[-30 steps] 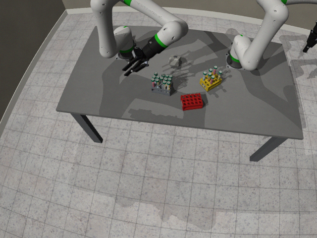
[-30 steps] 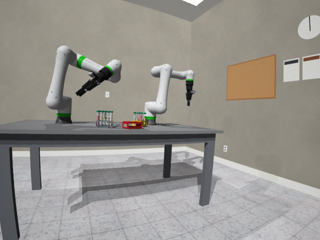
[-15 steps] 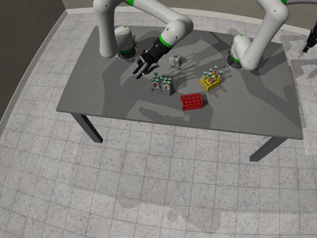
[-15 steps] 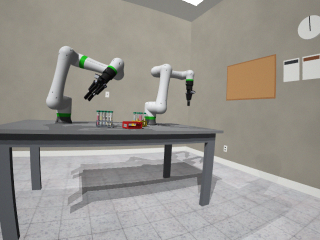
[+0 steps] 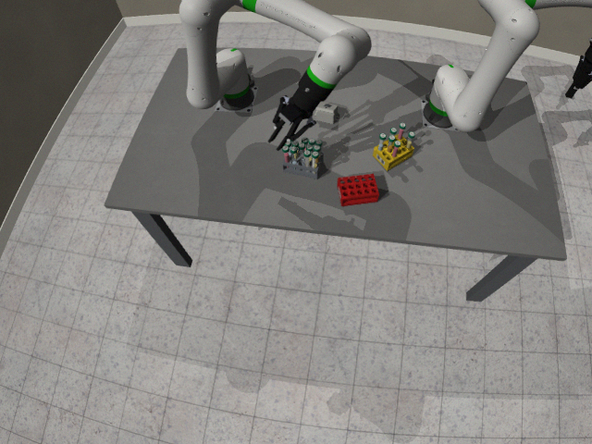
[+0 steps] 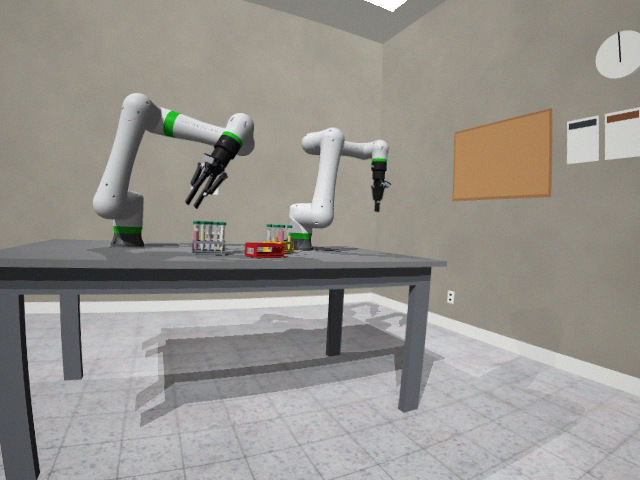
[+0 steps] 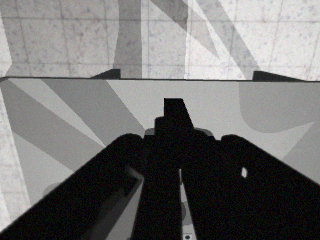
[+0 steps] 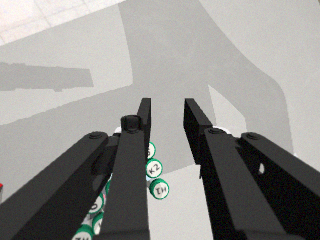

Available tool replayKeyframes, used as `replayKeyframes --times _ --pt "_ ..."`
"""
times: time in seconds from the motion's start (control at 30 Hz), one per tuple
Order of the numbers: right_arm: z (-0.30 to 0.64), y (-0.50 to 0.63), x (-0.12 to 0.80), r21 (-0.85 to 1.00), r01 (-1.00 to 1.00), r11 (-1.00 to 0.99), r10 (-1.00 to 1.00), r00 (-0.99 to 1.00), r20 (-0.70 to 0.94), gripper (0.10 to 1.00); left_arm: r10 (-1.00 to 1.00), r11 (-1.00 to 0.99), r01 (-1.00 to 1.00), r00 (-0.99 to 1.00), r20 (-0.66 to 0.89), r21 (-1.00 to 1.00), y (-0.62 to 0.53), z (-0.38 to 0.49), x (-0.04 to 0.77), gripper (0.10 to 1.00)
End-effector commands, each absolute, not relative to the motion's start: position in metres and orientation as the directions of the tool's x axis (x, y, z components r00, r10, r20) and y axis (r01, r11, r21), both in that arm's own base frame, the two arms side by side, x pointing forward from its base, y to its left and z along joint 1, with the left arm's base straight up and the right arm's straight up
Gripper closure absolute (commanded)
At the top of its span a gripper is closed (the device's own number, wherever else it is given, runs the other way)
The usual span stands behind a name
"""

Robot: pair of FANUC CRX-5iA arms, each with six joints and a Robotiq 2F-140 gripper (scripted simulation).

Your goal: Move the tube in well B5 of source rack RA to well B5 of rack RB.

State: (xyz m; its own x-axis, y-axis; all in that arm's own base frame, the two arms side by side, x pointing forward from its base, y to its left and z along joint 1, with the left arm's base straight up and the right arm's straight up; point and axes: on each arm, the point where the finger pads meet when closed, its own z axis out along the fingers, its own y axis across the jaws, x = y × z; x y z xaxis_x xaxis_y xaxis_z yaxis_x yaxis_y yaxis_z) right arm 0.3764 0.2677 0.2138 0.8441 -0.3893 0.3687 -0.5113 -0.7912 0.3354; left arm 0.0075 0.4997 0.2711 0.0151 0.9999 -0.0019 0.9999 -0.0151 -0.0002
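The right gripper point(image 5: 276, 143) point(image 6: 192, 204) point(image 8: 167, 112) is standing narrowly open with nothing between its fingers, slanting down over the table point(image 5: 191, 191) point(image 6: 222, 272). Below and just beside those fingertips, the grey rack point(image 5: 300, 169) point(image 6: 209, 251) is holding upright green-capped tubes; the B5 tube cannot be picked out among them. Near the same jaws, behind the grey rack on the bases' side, a small pale box point(image 5: 325, 115) is resting. Farther out, the red rack point(image 5: 359, 203) point(image 6: 264, 255) is lying beyond the grey one, and the yellow rack point(image 5: 388, 166) point(image 6: 291, 248) is standing well apart, carrying several capped tubes. Farthest off, the left gripper point(image 5: 569, 94) point(image 6: 376, 209) point(image 7: 172, 113) is pointing down, fully closed on nothing.

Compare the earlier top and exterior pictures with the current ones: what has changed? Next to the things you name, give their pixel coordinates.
The right gripper point(image 5: 276, 143) point(image 6: 192, 204) point(image 8: 167, 112) moved rightward in the top view, toward the grey rack point(image 5: 301, 170) point(image 6: 208, 252), and tilted more steeply downward. Nothing was visibly grasped or released. The left gripper point(image 5: 570, 95) point(image 6: 376, 209) point(image 7: 172, 113) and the grey, yellow point(image 5: 389, 165) point(image 6: 290, 249) and red racks stayed put.
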Motion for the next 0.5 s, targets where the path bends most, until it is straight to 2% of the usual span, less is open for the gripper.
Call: replayKeyframes --times 0.0,0.47 --pt "0.215 0.284 0.375 0.329 -0.455 -0.828 -0.354 0.878 0.322 0.816 1.0 -0.015 1.0 0.015 0.0 0.0 0.5 0.272 0.008 0.999" --pt "0.215 0.342 0.365 0.289 -0.28 -0.916 -0.228 0.953 0.2 0.816 1.0 -0.015 1.0 0.015 0.0 0.0 0.5 0.272 0.008 0.999"
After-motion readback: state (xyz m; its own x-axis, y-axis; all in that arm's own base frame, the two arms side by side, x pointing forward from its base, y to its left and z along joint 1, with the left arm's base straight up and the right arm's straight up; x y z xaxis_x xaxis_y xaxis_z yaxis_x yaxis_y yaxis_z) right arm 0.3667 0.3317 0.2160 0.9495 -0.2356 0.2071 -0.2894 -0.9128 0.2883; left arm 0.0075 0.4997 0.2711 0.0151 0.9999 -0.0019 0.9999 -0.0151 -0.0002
